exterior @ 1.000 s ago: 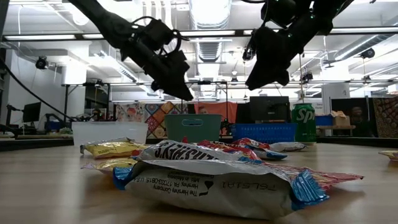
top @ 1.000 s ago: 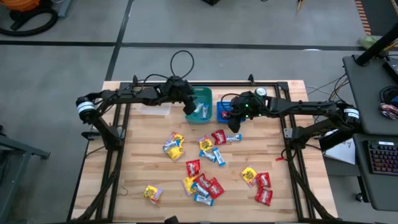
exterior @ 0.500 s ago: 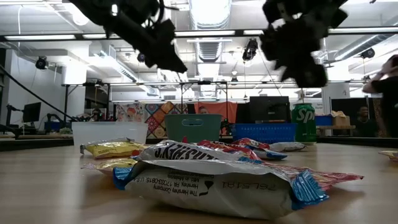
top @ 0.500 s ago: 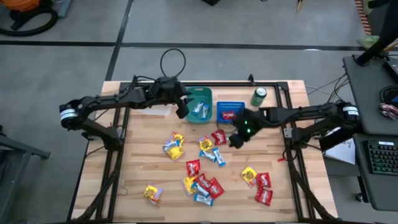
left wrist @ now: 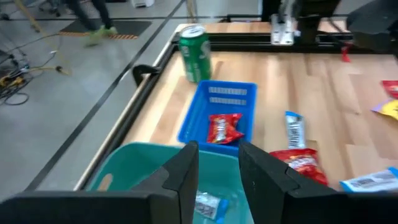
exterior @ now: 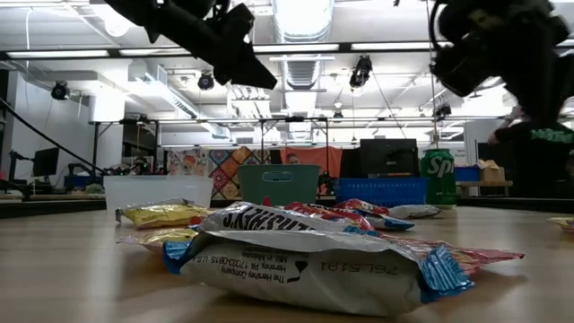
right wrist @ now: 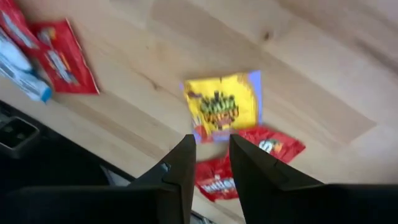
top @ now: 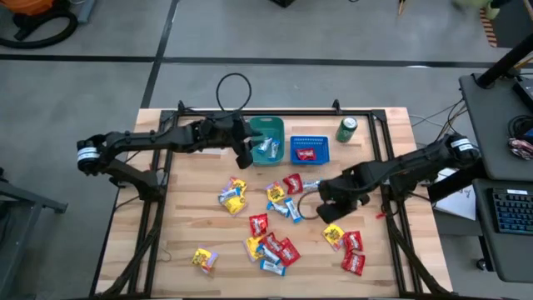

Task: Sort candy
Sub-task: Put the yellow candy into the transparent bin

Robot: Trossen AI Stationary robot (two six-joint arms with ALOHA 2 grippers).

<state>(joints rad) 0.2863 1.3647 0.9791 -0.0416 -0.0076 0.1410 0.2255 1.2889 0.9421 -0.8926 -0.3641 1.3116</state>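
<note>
Several small candies in red, yellow and light-blue wrappers lie scattered on the wooden table (top: pixel 191 217), from one group (top: pixel 283 196) to another (top: pixel 350 246). A teal bin (top: pixel 268 140) holds light-blue candy (left wrist: pixel 208 204), and a blue bin (top: pixel 309 150) holds a red one (left wrist: pixel 222 127). My left gripper (left wrist: pixel 217 171) hovers open and empty at the teal bin's left rim (top: pixel 244 152). My right gripper (top: pixel 326 208) hangs open and empty, pointing down, above a yellow candy (right wrist: pixel 227 106) that lies flat on the wood.
A green can (top: pixel 346 129) stands right of the blue bin at the far edge. A clear bin (exterior: pixel 157 190) sits left of the teal one. Black frame rails (top: pixel 154 200) run along the table's sides. Bare wood lies at the near left, beside one yellow candy (top: pixel 202 259).
My left gripper has risen at the teal bin's left rim. My right gripper has swung from over the blue bin toward the near edge, rolling and tipping down over the yellow candy. The candies have stayed in place.
</note>
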